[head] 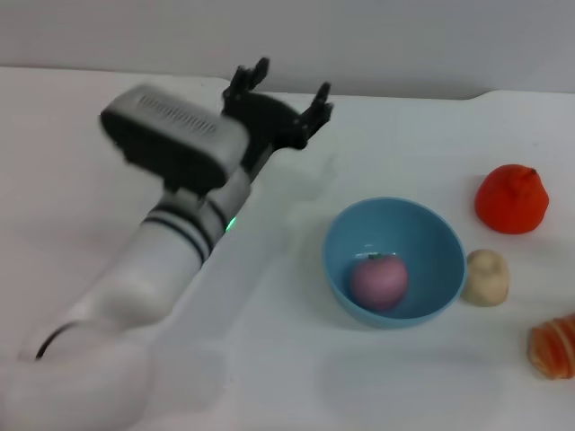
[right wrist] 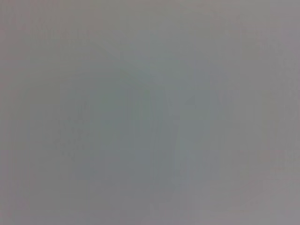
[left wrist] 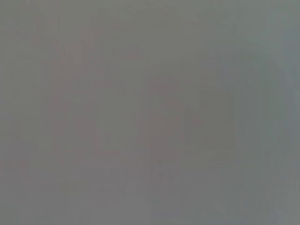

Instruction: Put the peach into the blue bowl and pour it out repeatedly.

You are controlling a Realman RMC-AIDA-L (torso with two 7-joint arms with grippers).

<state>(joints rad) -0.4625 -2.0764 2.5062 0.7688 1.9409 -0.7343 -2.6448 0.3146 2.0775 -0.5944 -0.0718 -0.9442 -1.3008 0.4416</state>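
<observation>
1. Head view, jaws: the left gripper [head: 286, 97] has its jaws spread apart with nothing between them. It hangs over the far part of the tabletop [head: 269, 359], well apart from the toy foods and to the left of the bowl. The left arm reaches in from the lower left corner.
2. Head view, task items: the peach [head: 378, 280] lies inside the blue bowl [head: 422, 233], resting on the bowl's floor toward its near wall. The bowl stands upright on the tabletop, right of centre.
3. Head view, other items: a beige lump [head: 486, 277] sits just beside the bowl's right rim; whether they touch cannot be told. An orange-red pointed fruit [head: 512, 199] stands farther back and to the right, apart from the bowl. An orange-striped item [head: 553, 347] lies at the right edge, partly cut off.
4. Head view, right arm: not seen in this view.
5. Left wrist view: a uniform grey field; nothing can be made out.
6. Right wrist view: likewise a uniform grey field; the state of the right jaws cannot be told.
</observation>
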